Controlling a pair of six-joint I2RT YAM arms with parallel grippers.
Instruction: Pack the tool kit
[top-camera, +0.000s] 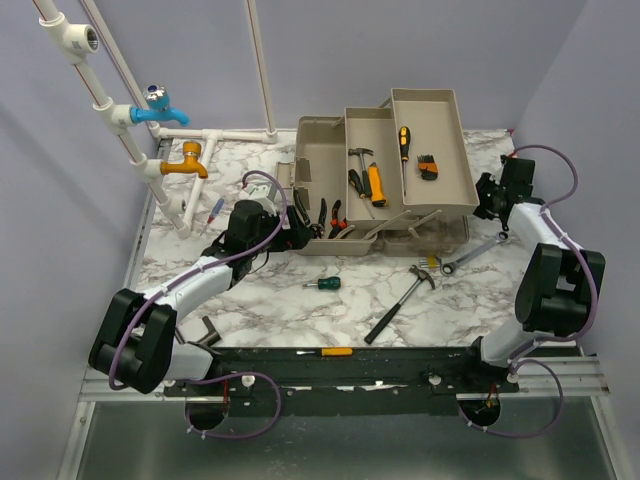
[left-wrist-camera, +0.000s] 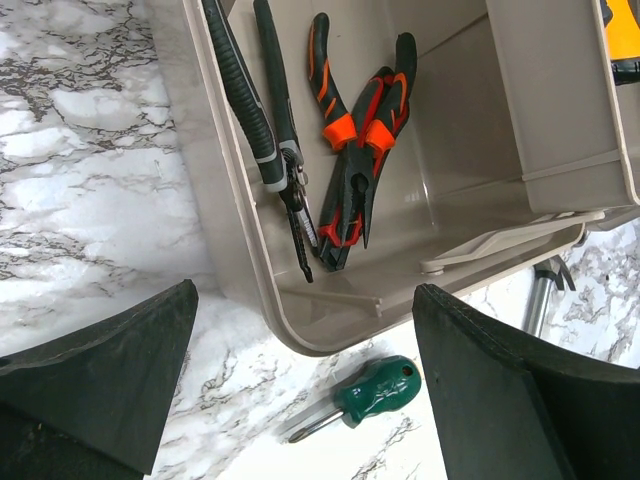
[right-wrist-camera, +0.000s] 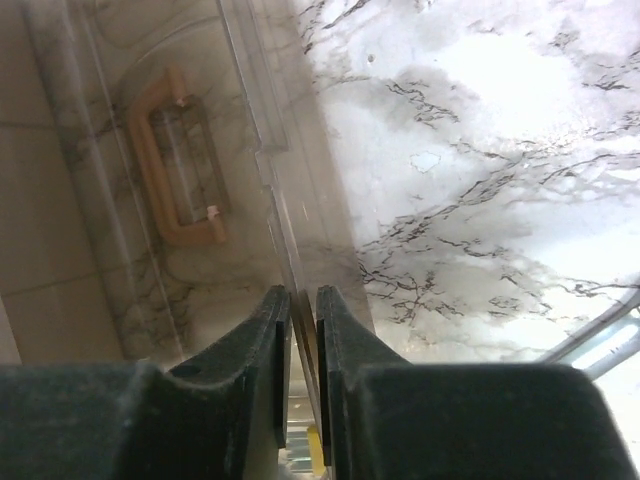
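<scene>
1. Top view: the toolbox (top-camera: 322, 160) stands open at the back of the marble table (top-camera: 270, 310), its trays fanned out and partly stocked. A green screwdriver (top-camera: 322, 284), a hammer (top-camera: 400, 303) and a wrench (top-camera: 470, 253) lie loose in front of it. The left gripper (top-camera: 290, 232) is at the box's left end, the right gripper (top-camera: 488, 200) at its right end.
2. Left wrist: the fingers (left-wrist-camera: 120, 380) are spread wide with nothing between them, above the box's near corner. Pliers (left-wrist-camera: 355, 130) lie in the bin, and the green screwdriver sits just outside the wall.
3. Right wrist: the jaws are pinched on the thin edge of the translucent lid (right-wrist-camera: 240, 200), with the handle (right-wrist-camera: 143, 160) showing through it.
4. Packing looks about half done, and the right arm seems to be steadying the lid. The next move probably falls to the left arm: drop onto the green screwdriver, close across its handle and lift it over the wall.
</scene>
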